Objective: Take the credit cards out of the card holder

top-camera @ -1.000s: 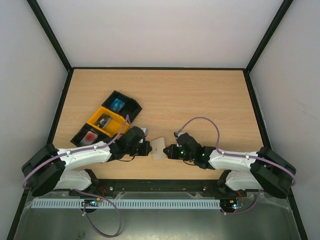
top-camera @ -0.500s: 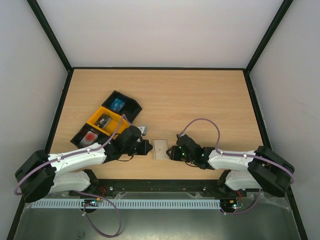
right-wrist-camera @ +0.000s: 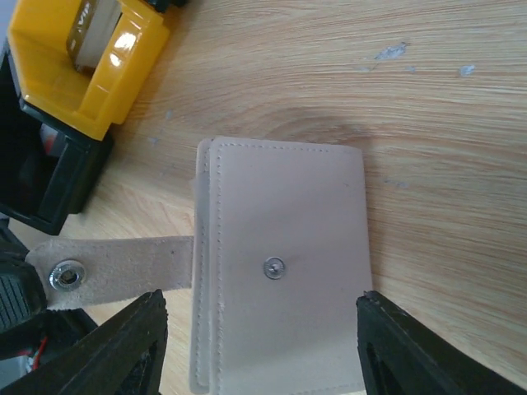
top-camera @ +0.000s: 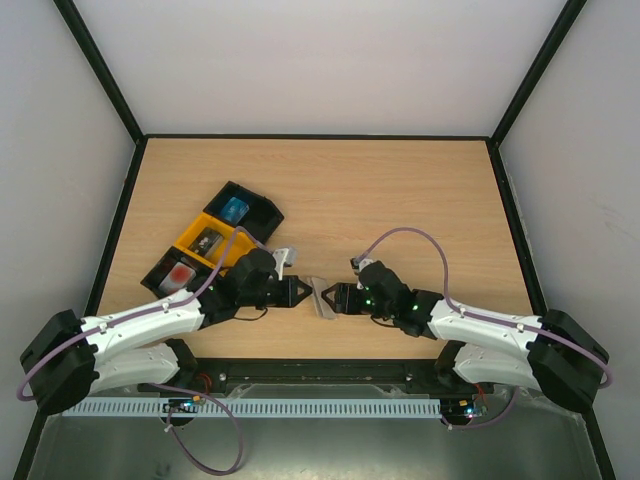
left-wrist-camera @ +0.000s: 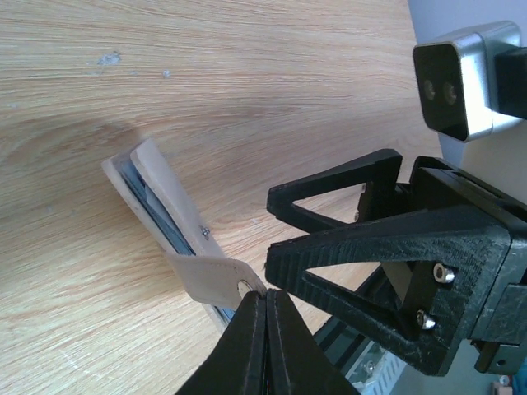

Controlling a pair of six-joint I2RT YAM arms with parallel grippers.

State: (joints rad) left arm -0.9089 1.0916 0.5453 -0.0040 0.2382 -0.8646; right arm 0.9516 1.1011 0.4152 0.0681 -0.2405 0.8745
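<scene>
The card holder (top-camera: 322,297) is a pale flat wallet, tilted up on the table between my two grippers. In the right wrist view the card holder (right-wrist-camera: 284,263) shows its broad face with a snap stud. Its beige tab (right-wrist-camera: 123,263) stretches out to the left. My left gripper (left-wrist-camera: 265,295) is shut on the end of that tab (left-wrist-camera: 210,280), right at the snap. My right gripper (right-wrist-camera: 259,300) is open, one finger on either side of the holder. Thin bluish edges show inside the holder (left-wrist-camera: 156,197). The credit cards are mostly hidden.
A black-and-yellow compartment tray (top-camera: 210,243) lies behind the left arm, holding a blue item (top-camera: 236,209) and a red one (top-camera: 181,272). Its yellow section (right-wrist-camera: 86,62) is close to the holder's far corner. The table's near edge runs just in front of both grippers.
My right gripper has opened and let go of the card holder. The left gripper stays shut on the tab, and the holder has tilted up from lying flat.
</scene>
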